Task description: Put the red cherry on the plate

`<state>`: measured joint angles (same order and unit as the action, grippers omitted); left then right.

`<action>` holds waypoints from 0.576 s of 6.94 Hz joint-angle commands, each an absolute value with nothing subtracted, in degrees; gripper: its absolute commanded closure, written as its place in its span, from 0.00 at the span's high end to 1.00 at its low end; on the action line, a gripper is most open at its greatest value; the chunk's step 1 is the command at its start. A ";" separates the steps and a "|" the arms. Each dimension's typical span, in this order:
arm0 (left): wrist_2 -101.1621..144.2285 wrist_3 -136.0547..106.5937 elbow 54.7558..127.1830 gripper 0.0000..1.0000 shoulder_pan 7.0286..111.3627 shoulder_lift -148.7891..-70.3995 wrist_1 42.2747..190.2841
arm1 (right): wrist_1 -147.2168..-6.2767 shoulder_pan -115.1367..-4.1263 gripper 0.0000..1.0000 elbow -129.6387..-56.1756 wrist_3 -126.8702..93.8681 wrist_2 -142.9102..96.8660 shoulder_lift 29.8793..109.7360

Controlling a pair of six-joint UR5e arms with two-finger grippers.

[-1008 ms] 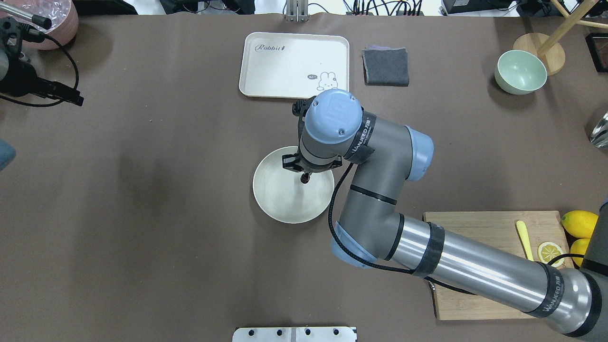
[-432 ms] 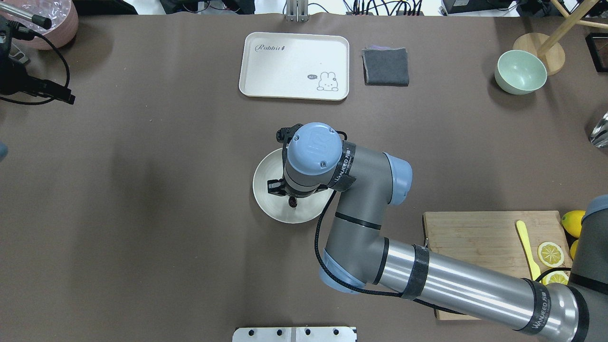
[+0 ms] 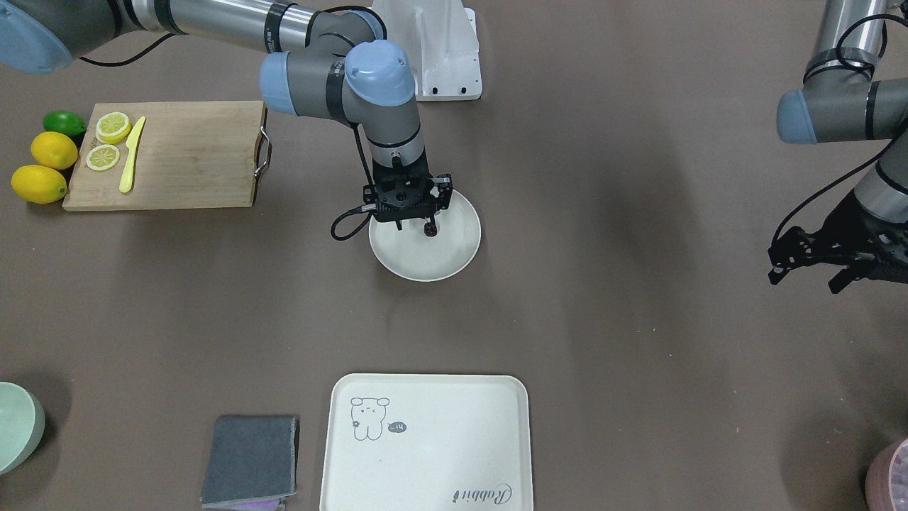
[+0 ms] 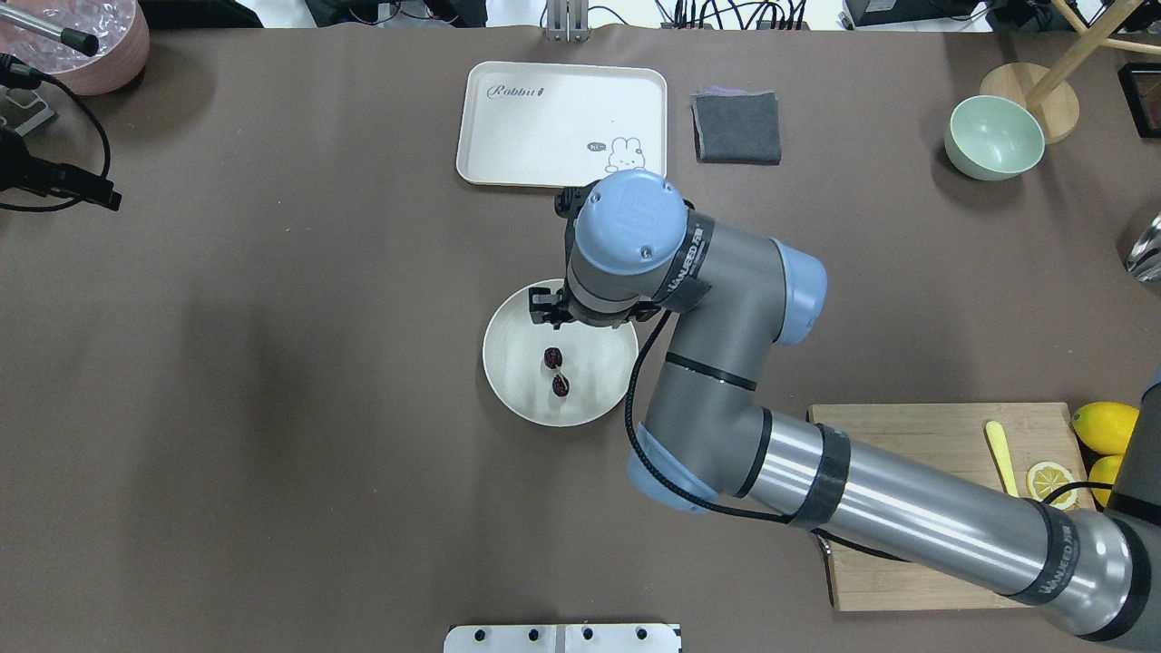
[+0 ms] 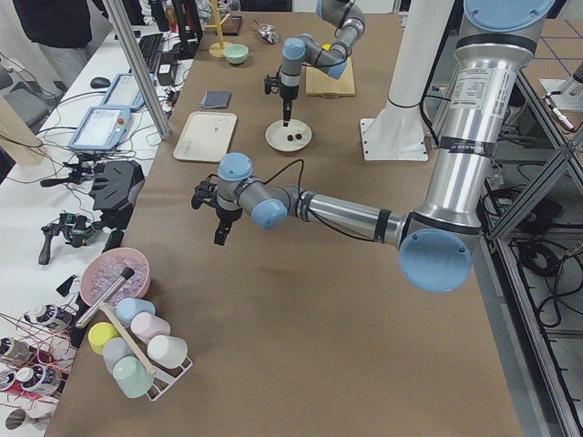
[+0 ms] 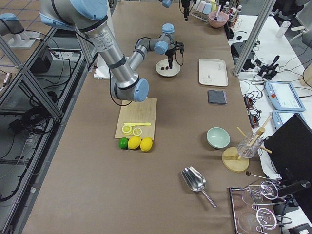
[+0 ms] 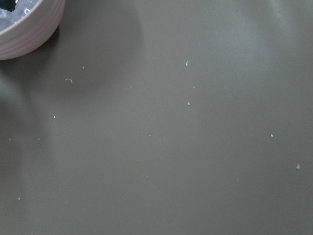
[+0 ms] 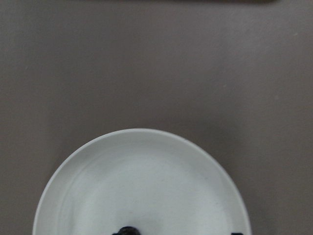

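The red cherry (image 4: pixel 556 372), two dark round fruits on thin stems, lies loose on the round cream plate (image 4: pixel 521 385) at mid-table. In the front-facing view one fruit (image 3: pixel 429 228) shows on the plate (image 3: pixel 443 259) beside a fingertip. My right gripper (image 3: pixel 413 226) hangs open just over the plate, holding nothing. The right wrist view looks down on the plate (image 8: pixel 142 186). My left gripper (image 3: pixel 805 280) hovers open and empty far off at the table's left end.
A cream tray (image 4: pixel 562 122) and a grey cloth (image 4: pixel 736 127) lie beyond the plate. A green bowl (image 4: pixel 993 136) stands far right. A cutting board (image 4: pixel 916 453) with lemon slices, a yellow knife and lemons (image 4: pixel 1107 426) lies near right. A pink bowl (image 4: pixel 82 36) sits far left.
The right gripper carried the cherry down onto the plate, let it go and drew up and back. The cherry now rests on the plate. The left gripper drifted further left.
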<state>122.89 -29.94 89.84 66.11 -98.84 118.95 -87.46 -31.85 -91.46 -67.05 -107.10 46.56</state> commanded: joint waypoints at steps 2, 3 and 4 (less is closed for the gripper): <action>129.70 -20.32 90.17 0.98 73.62 -94.75 117.34 | -93.52 -48.98 1.00 -110.94 -46.51 -120.29 70.46; 131.03 -18.48 90.35 0.98 76.09 -94.75 115.77 | -93.60 -57.22 1.00 -111.27 -34.49 -125.37 76.67; 131.22 -13.32 92.44 0.98 79.07 -94.75 109.66 | -93.60 -64.70 1.00 -108.57 -22.27 -127.25 81.08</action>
